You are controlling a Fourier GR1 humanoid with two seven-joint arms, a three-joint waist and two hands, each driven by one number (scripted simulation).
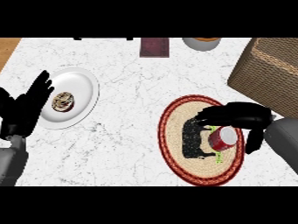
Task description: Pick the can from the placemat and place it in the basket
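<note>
Reaches for the red can [223, 138] with open right hand [238, 116], on the placemat [183, 111] at near right, apart from the basket [280, 74] far right. Rests left hand [22, 107] open beside the plate [80, 87], left.

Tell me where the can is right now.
In the head view the can stands at the right, on the round placemat, beside the right hand, with the basket just beyond.
</note>
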